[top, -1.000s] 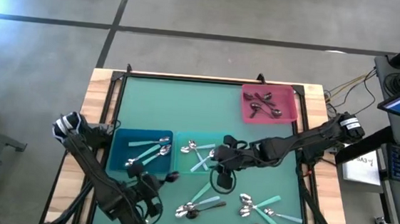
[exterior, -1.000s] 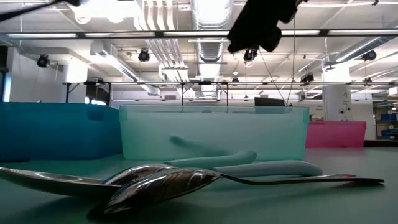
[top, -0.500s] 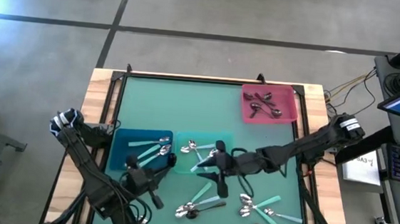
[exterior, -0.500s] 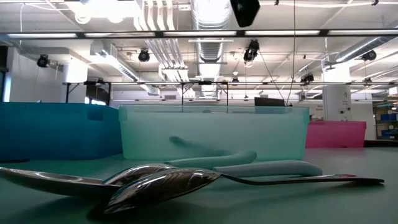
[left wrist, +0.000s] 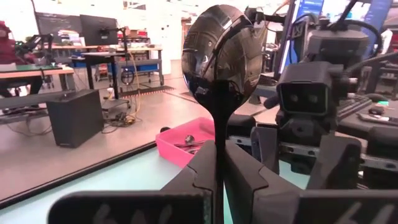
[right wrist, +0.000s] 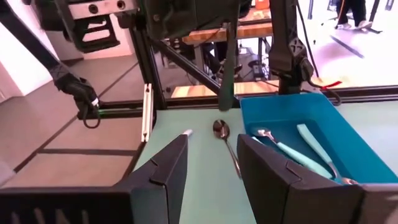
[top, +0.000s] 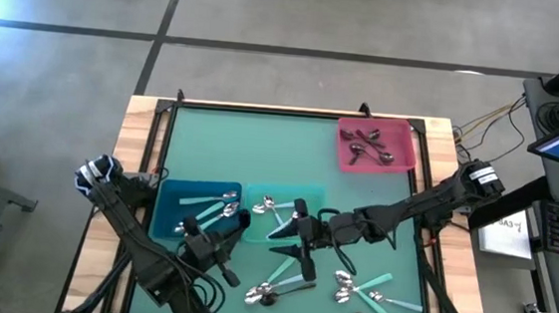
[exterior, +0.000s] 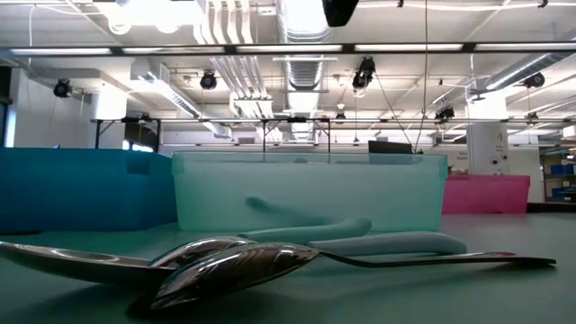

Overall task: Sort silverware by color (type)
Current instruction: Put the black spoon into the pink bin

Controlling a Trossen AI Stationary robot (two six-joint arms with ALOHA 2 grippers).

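Observation:
My left gripper (top: 219, 260) hovers near the table's near edge, in front of the blue bin (top: 195, 210); it is shut on a dark blackish spoon (left wrist: 222, 56). My right gripper (top: 297, 246) is open above the mat, just in front of the light teal bin (top: 280, 212), facing the left gripper. Teal-handled spoons lie in the blue bin, silver ones in the teal bin, and dark ones in the pink bin (top: 375, 144). Loose spoons (top: 369, 294) lie flat on the mat near the front. One dark spoon (right wrist: 222, 130) lies on the mat beside the blue bin. My left gripper pinches the dark spoon's handle (left wrist: 219, 134) between its two fingers (left wrist: 202, 165). The spoon runs along the fingers and sticks out past their tips, with the bowl at its free end. It is lifted clear of the table.
A silver spoon and a teal-handled one (exterior: 225, 261) lie crossed close to the near edge, with more (top: 271, 292) beside them. The two arms face each other closely over the mat's middle front. A black frame borders the green mat (top: 260, 145), whose far half is bare except for the pink bin.
My left gripper has moved away from the near edge and a little to the right, toward the right gripper. My right gripper has risen, leaving the top of the low view, and shifted slightly toward the left.

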